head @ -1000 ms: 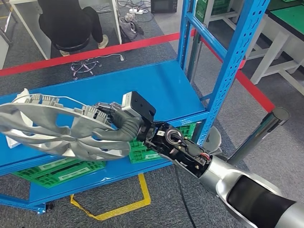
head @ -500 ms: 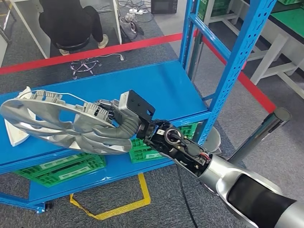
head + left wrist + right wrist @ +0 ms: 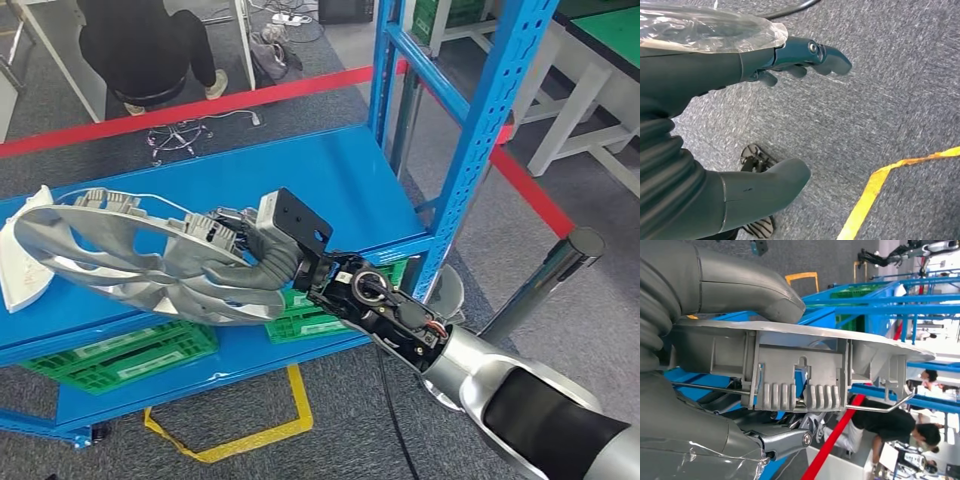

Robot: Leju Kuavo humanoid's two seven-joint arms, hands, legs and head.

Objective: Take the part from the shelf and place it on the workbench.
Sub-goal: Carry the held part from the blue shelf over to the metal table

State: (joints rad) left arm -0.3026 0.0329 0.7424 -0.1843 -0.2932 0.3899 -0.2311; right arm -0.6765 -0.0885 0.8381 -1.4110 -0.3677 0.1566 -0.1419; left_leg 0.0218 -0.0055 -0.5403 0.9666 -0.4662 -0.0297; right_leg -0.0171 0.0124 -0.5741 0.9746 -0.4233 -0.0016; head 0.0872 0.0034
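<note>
The part is a large silver-grey ring-shaped moulding with ribs, clips and a thin wire. It hangs just over the front of the blue shelf deck. My right hand grips its near rim, reaching in from the lower right. In the right wrist view the thumb lies on one face of the part and the fingers curl under the other. My left hand hangs over grey carpet with its fingers spread and nothing in it.
A white piece lies on the shelf at the far left. Green crates sit on the lower deck. Blue uprights stand to the right. A green-topped white bench is at the far right. A person sits beyond the red tape.
The part's far end has drifted slightly right and up in my right hand, uncovering more of the white piece on the shelf. The view has also shifted a little.
</note>
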